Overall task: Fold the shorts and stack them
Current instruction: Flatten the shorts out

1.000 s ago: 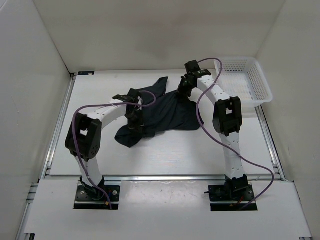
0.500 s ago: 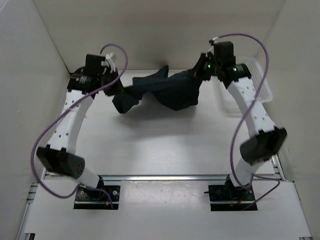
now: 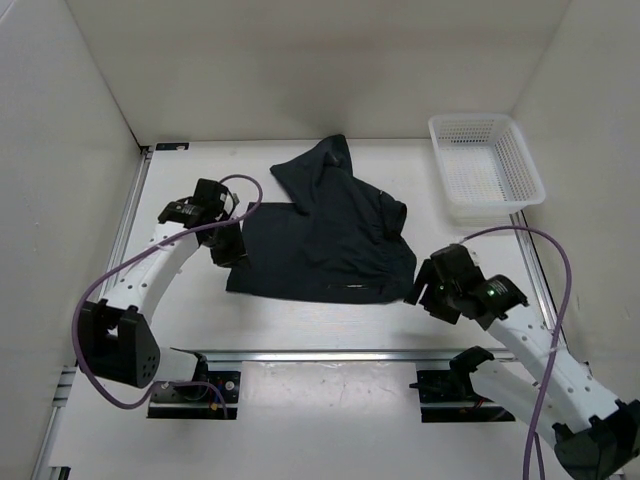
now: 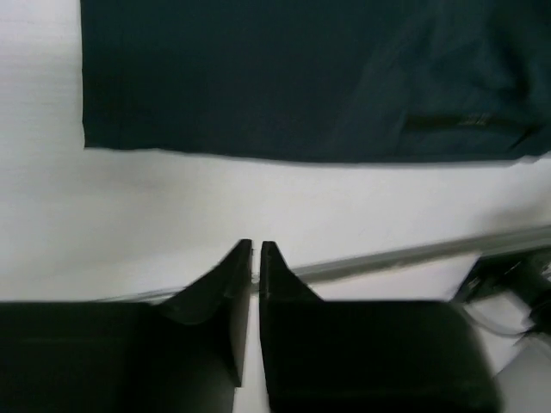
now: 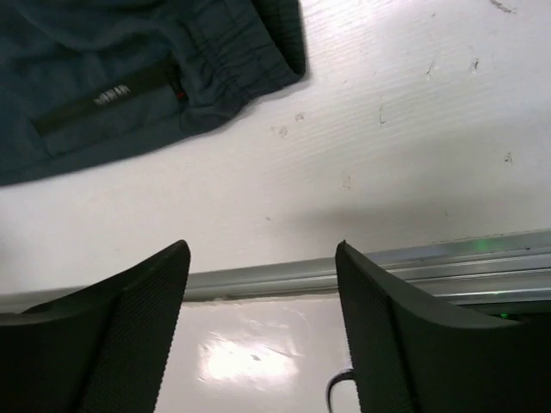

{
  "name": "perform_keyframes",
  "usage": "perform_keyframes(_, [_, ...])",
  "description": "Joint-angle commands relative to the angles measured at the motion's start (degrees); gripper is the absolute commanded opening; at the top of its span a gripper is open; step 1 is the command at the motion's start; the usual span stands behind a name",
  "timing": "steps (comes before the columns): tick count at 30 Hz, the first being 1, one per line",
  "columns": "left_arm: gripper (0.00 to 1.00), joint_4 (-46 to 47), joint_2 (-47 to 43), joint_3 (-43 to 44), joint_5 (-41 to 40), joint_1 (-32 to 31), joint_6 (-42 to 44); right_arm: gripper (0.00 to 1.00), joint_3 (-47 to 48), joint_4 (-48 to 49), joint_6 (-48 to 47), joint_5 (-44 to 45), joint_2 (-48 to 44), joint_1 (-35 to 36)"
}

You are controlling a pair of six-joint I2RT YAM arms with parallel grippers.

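Table (image 3: 330,325): it carries everything. We see only one garment on it, so nothing is stacked yet.

Shorts (image 3: 325,235): they lie in the middle of the table, between the two arms and well apart from the basket. The near part is spread quite flat and its near edge is straight. The far part is rumpled, with one flap turned over toward the far left. In the right wrist view the waistband (image 5: 250,52) ends at the near right corner, beside a small light mark (image 5: 112,95).

Basket (image 3: 490,207): it is white, stands in the far right corner and is empty.

Left hand (image 3: 228,248): it is just beside the left edge of the shorts. In its own view the tips (image 4: 256,247) stand almost together, with only a thin slit between them, and there is no cloth in it. The edge of the shorts lies ahead of them on the table.

Right hand (image 3: 420,290): it is near the near right corner of the shorts. In its own view the fingers (image 5: 129,327) stand wide apart and there is only bare table and the rail (image 5: 258,280) between them. It holds nothing.

Done, as we judge: the shorts are laid out, mostly flat.

Left, as we judge: to smooth the far flap, to make the neat folds, and then to put the folded shorts in their stacking place. This is most of the task.
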Motion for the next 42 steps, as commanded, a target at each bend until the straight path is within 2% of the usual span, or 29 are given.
perform_keyframes(1, [0.15, 2.60, 0.78, 1.63, -2.56, 0.96, -3.44, 0.72, 0.93, -1.69, 9.36, 4.25, -3.98, -0.33])
perform_keyframes(2, [0.15, 3.21, 1.49, 0.67, -3.25, 1.67, -4.68, 0.72, 0.93, -1.69, 10.32, 3.47, -3.98, -0.33])
perform_keyframes(3, [0.20, 3.82, 2.11, -0.47, -3.78, 2.19, -5.91, 0.72, 0.41, -1.69, 11.03, 2.68, -3.98, -0.33])
perform_keyframes(4, [0.43, 4.35, 3.33, -1.87, -3.79, 3.68, -7.14, 0.73, 0.40, 0.49, 11.73, -0.03, -2.50, -0.33])
perform_keyframes(5, [0.58, 6.10, 3.87, -4.85, -1.44, 4.39, -8.72, 0.75, -0.56, 1.81, 11.74, -1.44, -1.70, -0.33])
perform_keyframes(6, [0.73, 7.42, 3.87, -6.44, 0.15, 5.01, -9.43, 0.84, -1.52, 3.04, 12.26, -2.76, -0.83, -0.33])
perform_keyframes(8, [1.00, 10.15, 4.40, -11.00, 2.27, 5.71, -11.88, 0.93, -2.84, 8.84, 11.48, -6.45, 2.33, -2.17])
perform_keyframes(11, [1.00, 14.46, 7.29, -13.40, 5.61, 7.73, -12.42, 0.95, -5.04, 15.96, 9.28, -15.50, 7.17, -8.58])
perform_keyframes(16, [1.00, 16.84, 13.53, -10.86, 4.56, 7.74, -11.28, 0.93, -6.63, 23.52, 4.54, -21.40, 13.14, -19.73])
perform_keyframes(19, [1.00, 18.16, 19.07, -9.54, 4.56, 8.35, -10.75, 0.90, -6.02, 27.57, 4.00, -25.26, 19.47, -22.30])
perform_keyframes(23, [0.79, 19.47, 22.33, -8.92, 3.87, 8.88, -10.75, 0.84, -6.01, 31.44, 5.32, -27.21, 24.75, -22.31])
perform_keyframes(24, [0.61, 19.47, 22.94, -8.40, 3.86, 8.88, -10.75, 0.83, -6.88, 32.49, 6.54, -27.21, 25.54, -22.31])
perform_keyframes(27, [0.21, 20.00, 22.95, -8.39, 3.24, 8.88, -10.75, 0.79, -9.26, 34.43, 8.65, -27.21, 26.08, -22.31])
perform_keyframes(28, [0.11, 20.00, 22.95, -8.39, 3.24, 8.88, -10.75, 0.77, -9.79, 35.56, 8.66, -27.21, 26.60, -21.78])
perform_keyframes(31, [0.11, 20.00, 21.90, -8.39, 3.85, 9.41, -10.75, 0.63, -10.41, 36.97, 8.66, -24.23, 27.13, -21.17])
perform_keyframes(32, [0.11, 20.00, 21.89, -8.39, 4.38, 9.41, -10.75, 0.55, -10.41, 36.98, 8.66, -23.61, 28.18, -21.16])
perform_keyframes(33, [0.11, 20.00, 21.11, -8.39, 4.39, 9.41, -10.75, 0.41, -8.93, 36.98, 8.66, -23.09, 29.40, -20.64])
perform_keyframes(35, [0.11, 20.00, 19.62, -7.87, 4.91, 9.41, -10.75, 0.24, -7.25, 36.37, 8.13, -20.63, 30.55, -19.15])
perform_keyframes(36, [0.11, 20.00, 19.08, -7.34, 5.61, 9.41, -10.75, 0.08, -5.33, 36.37, 7.35, -19.84, 31.52, -18.62])
perform_keyframes(37, [0.11, 20.00, 17.69, -7.34, 5.62, 9.41, -10.75, 0.00, -4.09, 35.24, 6.47, -18.96, 31.53, -18.61])
perform_keyframes(41, [0.11, 18.69, 15.66, -3.48, 8.51, 12.65, -10.75, 0.00, 5.73, 30.06, 2.53, -15.09, 34.59, -18.87])
perform_keyframes(42, [0.11, 16.68, 15.65, 1.32, 9.04, 13.27, -9.97, 0.00, 8.98, 29.08, 1.38, -15.08, 35.47, -20.01])
